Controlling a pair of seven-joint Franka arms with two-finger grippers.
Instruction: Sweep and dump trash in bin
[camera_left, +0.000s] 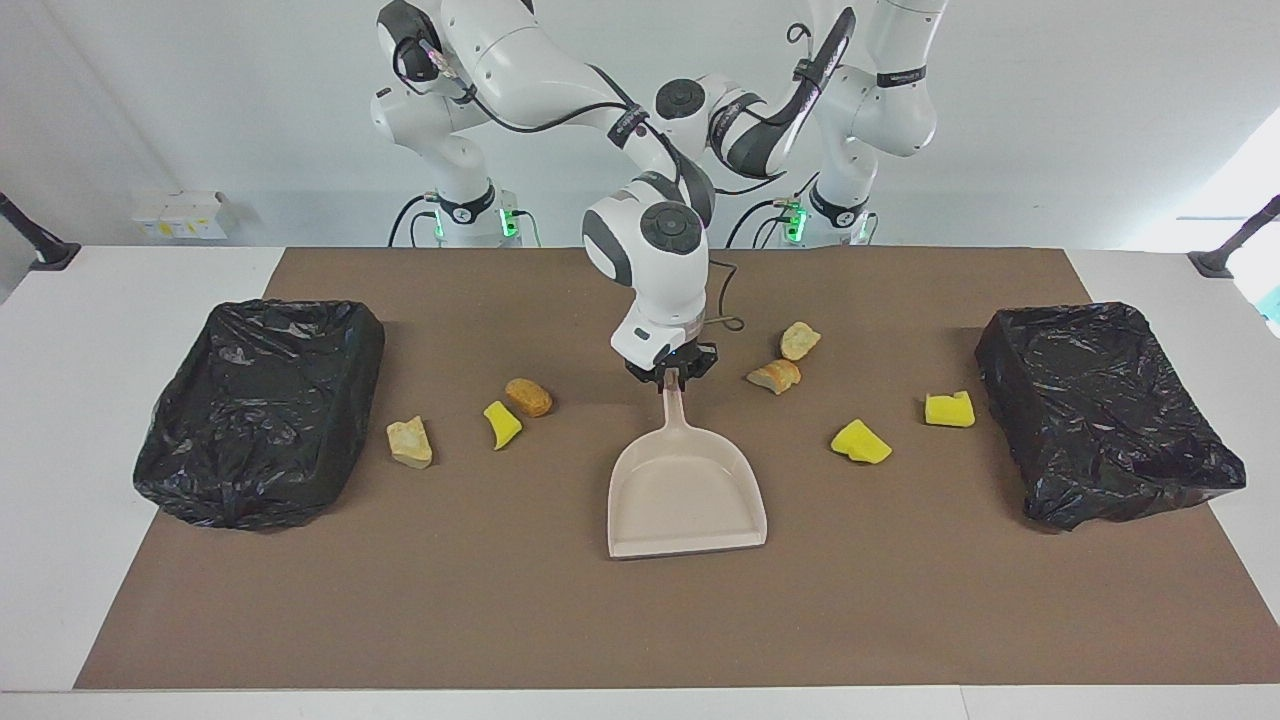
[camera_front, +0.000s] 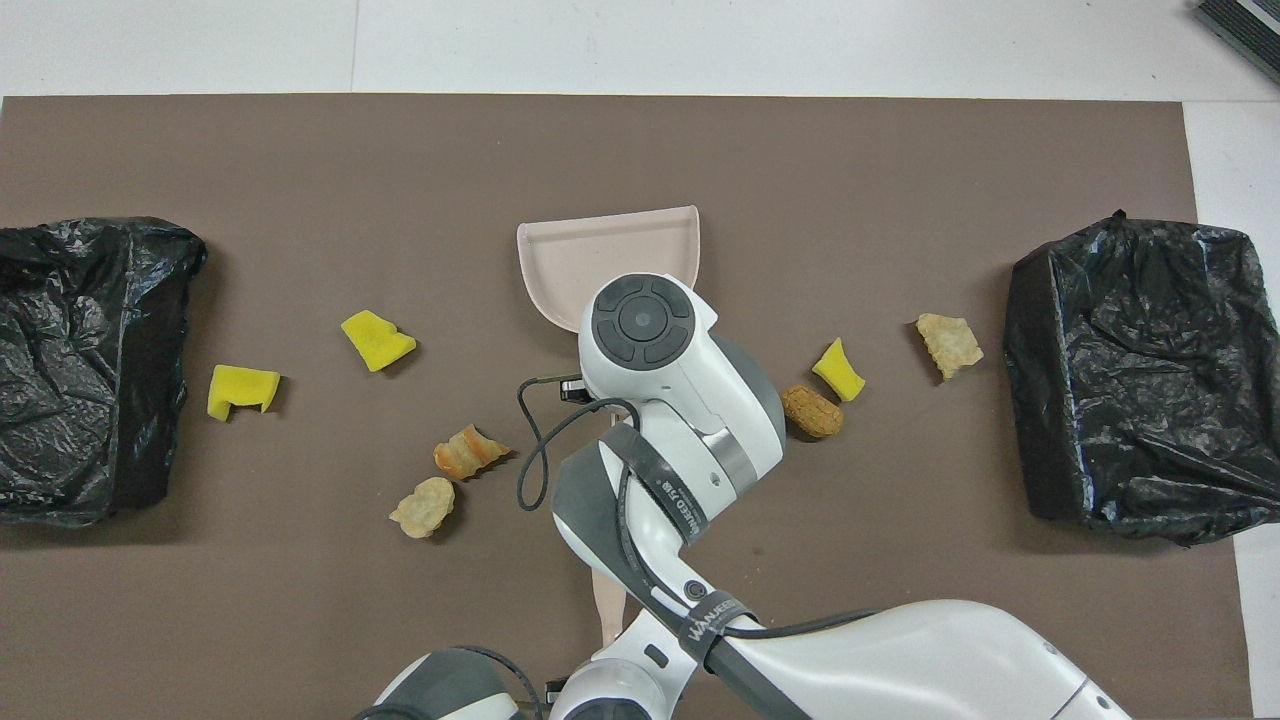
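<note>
Trash (camera_left: 861, 441) lies loose on the brown mat (camera_left: 640, 620), seven pieces in all and none of them gathered. Three lie on the side of the right claw (camera_left: 672, 372) that faces the right arm's end of the table, and four lie on the side toward the left arm's end. The right claw is down at the tip of the dustpan handle (camera_left: 674, 405). Whether it is clamped on the handle or only set around it, I cannot tell. The dustpan (camera_left: 686, 490) lies flat on the mat and reaches away from the claw, its open lip pointing away from the robots. A black-lined bin (camera_left: 250, 480) stands well off to one side of the claw, at the right arm's end, and a second bin (camera_left: 1110, 470) stands well off at the left arm's end. The left arm reaches in to the middle of the mat's robot-side edge, and the left claw cannot be seen. By my reading, the step in hand is taking hold of the dustpan, so the sweeping has not begun. The next move calls for a firm hold on the thin handle. The pan's lip should then go low to the mat beside the nearest pieces.
</note>
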